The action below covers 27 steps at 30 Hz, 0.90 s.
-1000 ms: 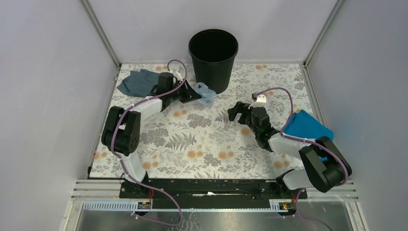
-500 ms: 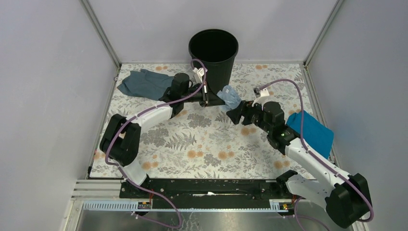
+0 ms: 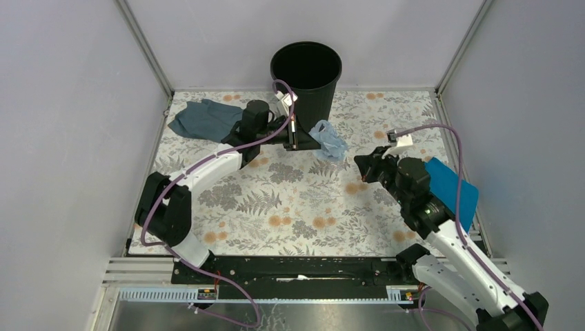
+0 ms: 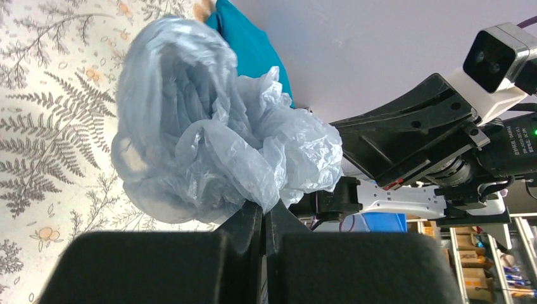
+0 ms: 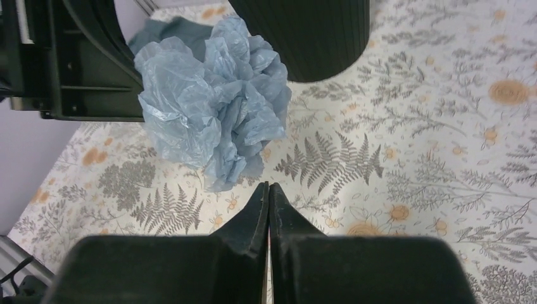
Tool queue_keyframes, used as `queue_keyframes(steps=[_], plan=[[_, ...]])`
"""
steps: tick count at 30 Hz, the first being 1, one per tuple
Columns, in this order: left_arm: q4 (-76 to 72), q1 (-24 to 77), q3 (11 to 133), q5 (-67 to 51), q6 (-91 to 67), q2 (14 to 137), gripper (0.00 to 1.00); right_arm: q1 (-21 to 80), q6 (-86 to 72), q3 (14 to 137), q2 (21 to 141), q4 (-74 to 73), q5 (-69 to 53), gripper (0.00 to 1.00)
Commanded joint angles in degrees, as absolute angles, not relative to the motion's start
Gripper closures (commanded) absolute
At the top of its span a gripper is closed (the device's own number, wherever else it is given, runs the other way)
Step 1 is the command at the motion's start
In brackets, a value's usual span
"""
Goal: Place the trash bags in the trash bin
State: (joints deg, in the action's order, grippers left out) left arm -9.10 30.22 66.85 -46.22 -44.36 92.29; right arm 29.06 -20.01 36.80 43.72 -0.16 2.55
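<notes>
Trash bag (image 3: pixel 329 140) is getting shuffled sideways here: a second ago the left gripper (image 3: pixel 308 141) was carrying it at the bin's front left, now it's dangling it at the front right of the trash bin (image 3: pixel 314 96), just beside the wall and still outside. Left jaws are squeezing tight on a pinch of the crinkly plastic. Anyone getting why the right gripper (image 3: pixel 361 164) is backing off?

Reply: yeah, half a second back it was nosing right up to the bag, now it's pulling away towards the bright blue folded piece (image 3: pixel 452 186). Its wrist view is showing the fingers pressed together with nothing between them, so it's leaving empty

OP: so no handover happening?

Reply: I'm guessing not, or a missed grab. Either way the left arm is doing the job alone, and the bag is looking low against the bin, so I'm thinking it's needing a lift over the rim before letting go
</notes>
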Motion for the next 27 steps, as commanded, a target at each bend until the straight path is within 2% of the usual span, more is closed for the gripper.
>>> queue_keyframes(steps=[1,4,5,6,7,9,10,11,13,18,20,22,25,27], plan=[[-10.7,30.3,69.7,-47.1,-41.1,89.7,1.0,28.9,-16.7,36.2,39.6,0.5,3.7,1.0],[-12.2,30.2,69.6,-48.1,-40.9,89.5,1.0,28.9,-15.1,36.7,38.3,-3.9,1.5,1.0],[-12.5,30.2,69.6,-48.4,-40.6,89.4,1.0,28.9,-14.9,36.9,38.1,-4.4,0.4,0.94],[-12.7,30.2,69.5,-48.4,-40.2,89.3,1.0,28.9,-14.5,37.2,38.0,-4.6,-3.6,0.81],[-12.7,30.2,69.4,-48.4,-39.9,89.2,1.0,28.9,-14.5,37.5,38.3,-4.5,-6.7,0.64],[-12.9,30.2,69.4,-48.5,-39.5,89.0,1.0,28.9,-15.8,38.2,40.5,-4.0,-10.4,0.23],[-13.0,30.2,69.4,-48.6,-39.5,88.9,1.0,28.9,-16.2,38.7,42.4,-3.8,-12.1,0.1],[-13.1,30.2,69.4,-48.7,-39.4,88.9,1.0,28.9,-16.5,39.6,44.5,-3.9,-13.8,0.03],[-13.1,30.2,69.4,-48.8,-38.8,89.0,1.0,28.8,-17.1,41.1,48.2,-3.3,-16.0,0.0],[-12.6,30.5,69.5,-48.5,-38.3,89.4,1.0,28.9,-20.7,42.2,50.4,0.6,-6.1,0.02],[-12.3,30.6,69.7,-48.6,-38.2,89.5,1.0,28.9,-20.8,42.4,50.2,2.6,-4.9,0.11],[-12.1,30.7,69.9,-48.9,-38.4,89.6,1.0,28.8,-21.3,42.3,49.4,2.9,-2.0,0.3],[-12.2,30.9,70.0,-49.3,-38.5,89.5,1.0,28.9,-21.9,41.0,47.3,3.7,3.8,0.65],[-12.2,31.0,70.1,-49.5,-38.3,89.4,1.0,28.8,-21.2,39.9,45.9,5.2,3.5,0.97]])
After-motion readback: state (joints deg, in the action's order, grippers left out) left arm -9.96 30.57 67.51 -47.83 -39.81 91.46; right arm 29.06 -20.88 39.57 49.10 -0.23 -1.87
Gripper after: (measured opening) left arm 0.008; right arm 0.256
